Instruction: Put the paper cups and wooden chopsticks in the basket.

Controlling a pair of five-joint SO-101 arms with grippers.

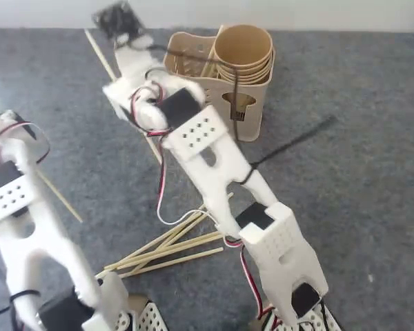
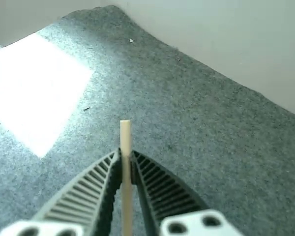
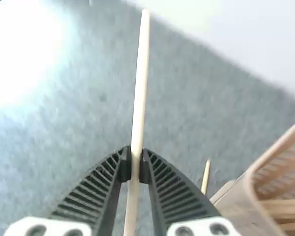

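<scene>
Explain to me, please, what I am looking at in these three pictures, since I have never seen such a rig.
These are two white robot arms, a left arm and a right arm, at a surface covered in grey carpet. The high view looks down on both. The other two pictures come from a camera on each arm's wrist, looking along its toothed gripper. The left gripper is shut on a thin wooden chopstick. The right gripper is shut on a second wooden chopstick, beside the beige plastic basket. A stack of brown paper cups already sits in that basket. More loose wooden chopsticks lie on the carpet between the arms.
</scene>
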